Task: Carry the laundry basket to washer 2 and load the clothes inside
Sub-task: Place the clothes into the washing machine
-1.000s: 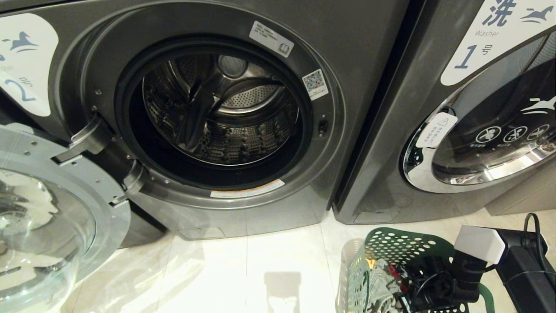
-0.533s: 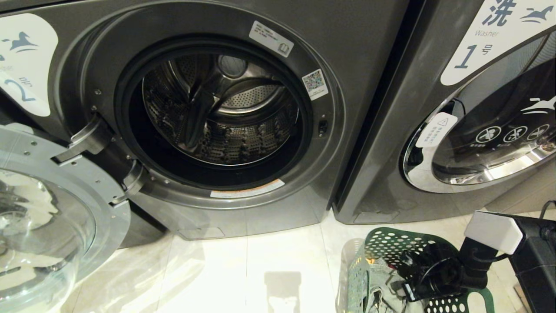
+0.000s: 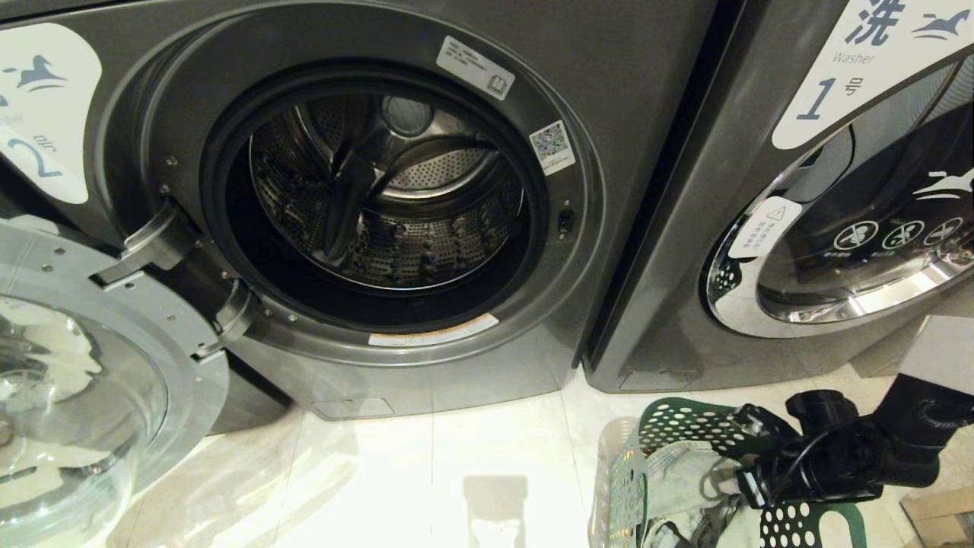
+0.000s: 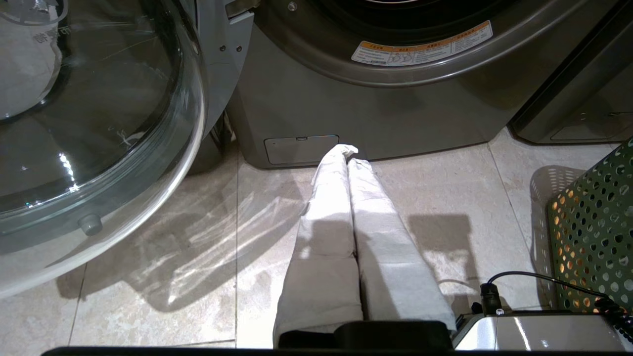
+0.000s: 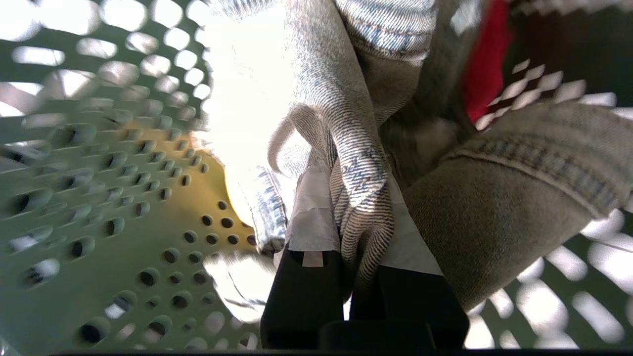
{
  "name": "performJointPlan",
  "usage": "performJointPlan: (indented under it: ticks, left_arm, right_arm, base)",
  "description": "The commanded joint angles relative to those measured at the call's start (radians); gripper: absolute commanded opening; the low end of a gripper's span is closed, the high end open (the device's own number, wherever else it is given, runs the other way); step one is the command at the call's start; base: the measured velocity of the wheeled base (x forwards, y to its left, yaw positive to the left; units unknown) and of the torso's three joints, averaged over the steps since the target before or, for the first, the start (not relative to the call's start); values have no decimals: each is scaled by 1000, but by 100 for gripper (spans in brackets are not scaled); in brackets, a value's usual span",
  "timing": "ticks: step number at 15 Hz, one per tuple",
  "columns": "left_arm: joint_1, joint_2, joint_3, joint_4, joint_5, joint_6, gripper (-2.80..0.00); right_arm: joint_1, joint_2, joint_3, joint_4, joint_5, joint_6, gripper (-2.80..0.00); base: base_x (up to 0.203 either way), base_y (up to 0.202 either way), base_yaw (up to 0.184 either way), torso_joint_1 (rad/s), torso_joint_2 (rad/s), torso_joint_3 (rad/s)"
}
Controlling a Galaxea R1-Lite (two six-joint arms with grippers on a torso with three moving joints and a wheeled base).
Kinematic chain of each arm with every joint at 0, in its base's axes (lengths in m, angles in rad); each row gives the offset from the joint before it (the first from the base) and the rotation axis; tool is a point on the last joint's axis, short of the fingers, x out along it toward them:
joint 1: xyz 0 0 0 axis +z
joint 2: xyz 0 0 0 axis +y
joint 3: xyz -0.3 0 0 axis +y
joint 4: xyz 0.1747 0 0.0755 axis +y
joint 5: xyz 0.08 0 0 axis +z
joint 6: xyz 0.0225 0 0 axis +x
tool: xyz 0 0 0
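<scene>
Washer 2 (image 3: 365, 198) stands with its door open, and its steel drum shows nothing inside. The dark green laundry basket (image 3: 689, 425) sits on the floor at the lower right, before the gap between the two washers. My right gripper (image 5: 353, 198) is inside the basket, shut on a fold of the grey faded denim piece (image 3: 685, 476) of the clothes, which hangs up at the rim. A red cloth (image 5: 482, 74) lies behind the denim. My left gripper (image 4: 348, 154) is shut and empty, low over the tiles before washer 2's base.
Washer 2's glass door (image 3: 84, 396) is swung out to the left. Washer 1 (image 3: 829, 251), door closed, stands on the right, close behind the basket. A cardboard box corner (image 3: 940, 514) sits at the far right. Pale floor tiles (image 3: 456, 472) lie between door and basket.
My right arm has risen and swung right out of the basket's depth, pulling the denim piece up toward the rim. The left arm and the camera have not moved.
</scene>
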Motion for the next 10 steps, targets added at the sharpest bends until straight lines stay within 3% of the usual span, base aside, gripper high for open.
performJointPlan:
  ticks: [1, 7, 10]
  left_arm:
    - [0, 0, 0, 1, 1, 0, -280]
    - [0, 0, 0, 0, 0, 0, -280]
    - [0, 0, 0, 1, -1, 0, -280]
  right_arm:
    - [-18, -239, 93, -3, 3, -7, -280]
    - [-24, -779, 456, -5, 1, -52, -280]
    - [32, -1056, 557, -7, -29, -65, -280]
  base:
    - [0, 0, 0, 0, 0, 0]
    - [0, 0, 0, 0, 0, 0]
    - [0, 0, 0, 0, 0, 0]
